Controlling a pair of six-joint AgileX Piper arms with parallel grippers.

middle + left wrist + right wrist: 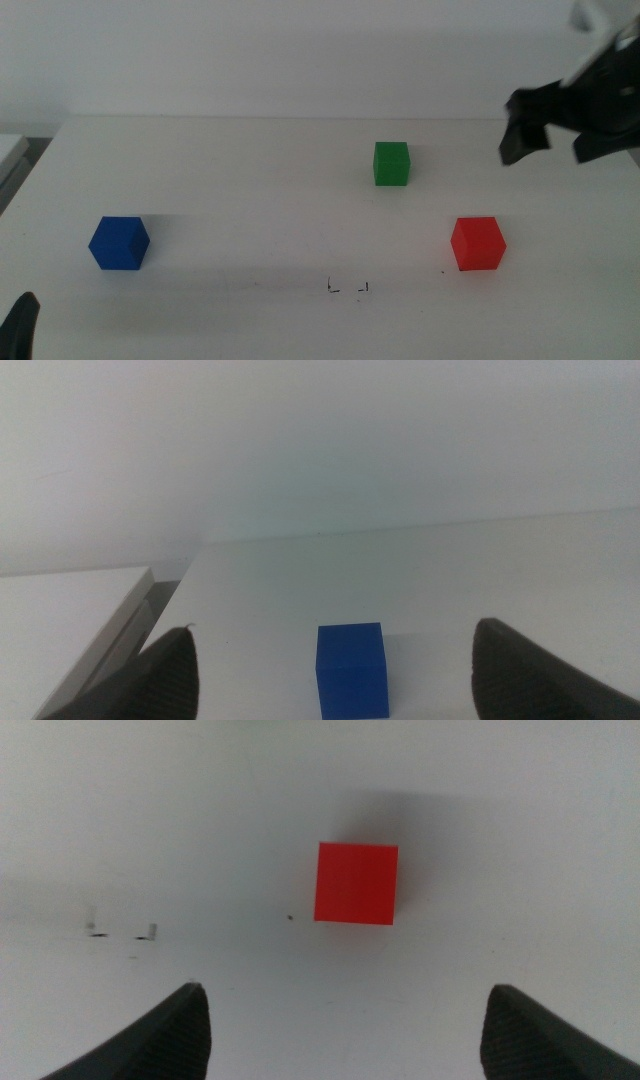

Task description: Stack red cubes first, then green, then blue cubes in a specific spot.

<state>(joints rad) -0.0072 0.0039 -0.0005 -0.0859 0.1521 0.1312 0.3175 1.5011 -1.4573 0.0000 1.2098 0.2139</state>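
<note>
The red cube sits on the white table at the right; it also shows in the right wrist view. The green cube sits behind it, toward the middle. The blue cube sits at the left and shows in the left wrist view. The spot's two black corner marks are at the front centre, bare; they also show in the right wrist view. My right gripper hangs open above the table, behind and right of the red cube. My left gripper waits open at the bottom left corner.
A lone small black dot lies just left of the red cube's front. The table's left edge borders a grey ledge. The back wall is plain white.
</note>
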